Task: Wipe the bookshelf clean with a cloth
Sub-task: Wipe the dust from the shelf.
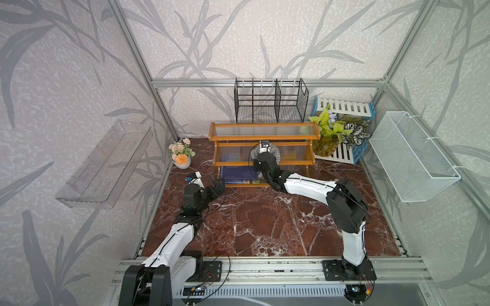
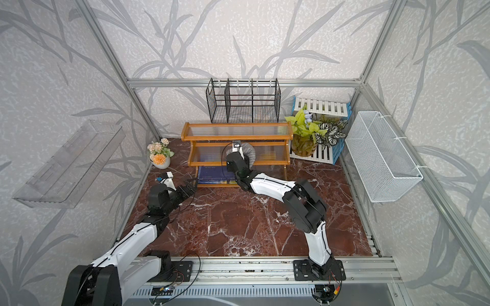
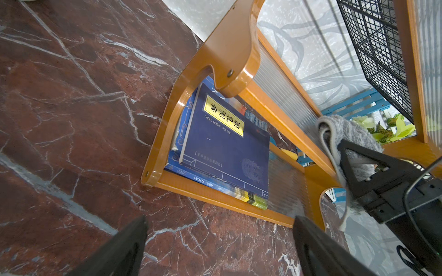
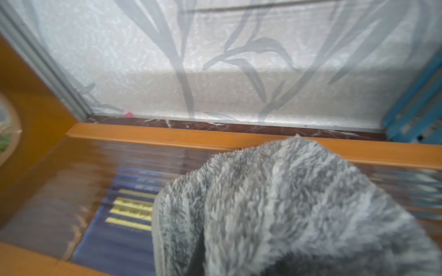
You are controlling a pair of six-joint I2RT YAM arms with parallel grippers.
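Note:
The bookshelf, orange-brown with ribbed clear panels, stands at the back of the marble table. My right gripper reaches over its middle tier, shut on the cloth. This fluffy grey cloth wraps the jaws and rests on the ribbed panel beside the back rail. My left gripper hovers open and empty over the table, just in front of the shelf's lower left corner.
Blue books lie stacked on the bottom tier. Behind the shelf stands a black wire rack. A flower pot is at the left, a leafy plant on a slatted crate at the right. A white wire basket hangs on the right wall.

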